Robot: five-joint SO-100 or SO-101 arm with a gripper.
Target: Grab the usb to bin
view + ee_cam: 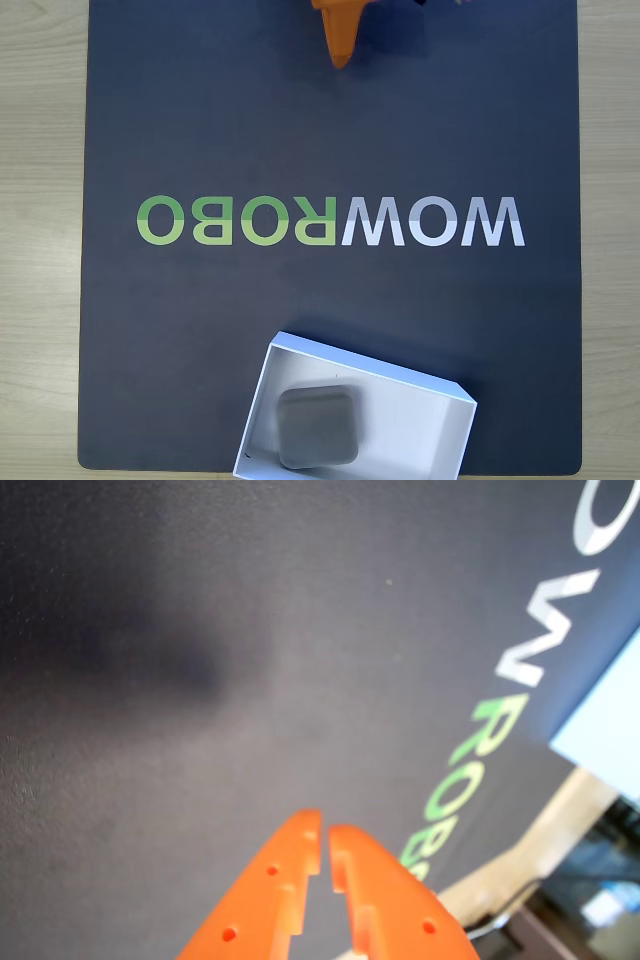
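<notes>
The dark mat (200, 120) carries "WOWROBO" (330, 221), white then green, upside down in the fixed view. The usb (317, 427), a matte grey rounded square, lies inside the white bin (440, 430) at the mat's near edge. The orange gripper (325, 842) hangs over bare mat, jaws nearly closed, empty.

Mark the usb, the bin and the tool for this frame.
usb (317, 427), fixed view, centre of its grey top face.
bin (420, 425), fixed view, bare white floor beside the usb.
tool (325, 842), wrist view, midway between the orange fingertips, nearly closed, holding nothing.
</notes>
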